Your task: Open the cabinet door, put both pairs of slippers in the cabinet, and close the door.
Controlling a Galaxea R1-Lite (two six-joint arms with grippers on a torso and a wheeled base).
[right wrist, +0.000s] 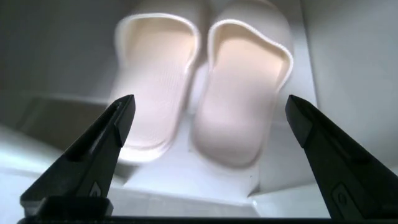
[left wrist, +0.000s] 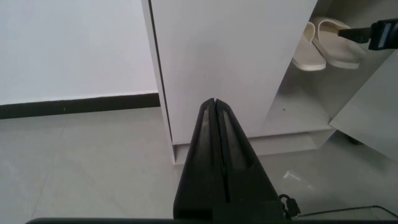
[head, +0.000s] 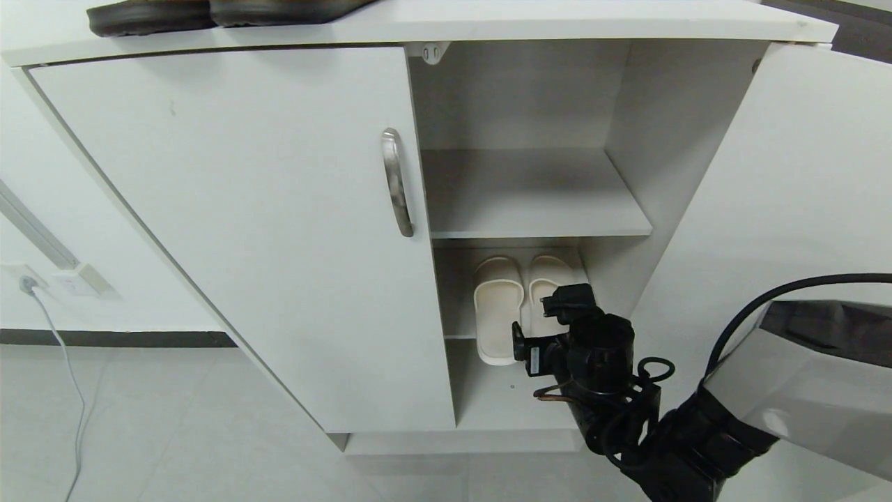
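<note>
The cabinet [head: 557, 21] stands against the wall with its right door [head: 801, 181] swung wide open and its left door [head: 244, 230] shut, the metal handle [head: 397, 183] upright by the inner edge. Inside the open half, an upper shelf [head: 529, 195] divides the space. Under it, on a lower shelf, sits the white pair of slippers [head: 497, 310], side by side and touching. Their toes point toward the back, and the heels jut a little past the shelf's front edge. The right wrist view looks nearly level at that pair [right wrist: 239, 106], snug against the cabinet's right inner wall.

The second pair, the dark slippers [head: 150, 17], lies on top of the cabinet above the closed door, outside any compartment.

The right gripper [head: 542, 321] hangs just in front of the lower shelf, level with the white pair's heels. Its jaws are spread well apart with nothing between them; the two fingers [right wrist: 93, 155] frame the slippers without touching.

The left gripper [left wrist: 214, 106] is low over the tiled floor, aimed at the foot of the closed door, its jaws pressed together on nothing.

A wall socket [head: 28, 284] with a grey cable sits on the wall to the cabinet's left.
</note>
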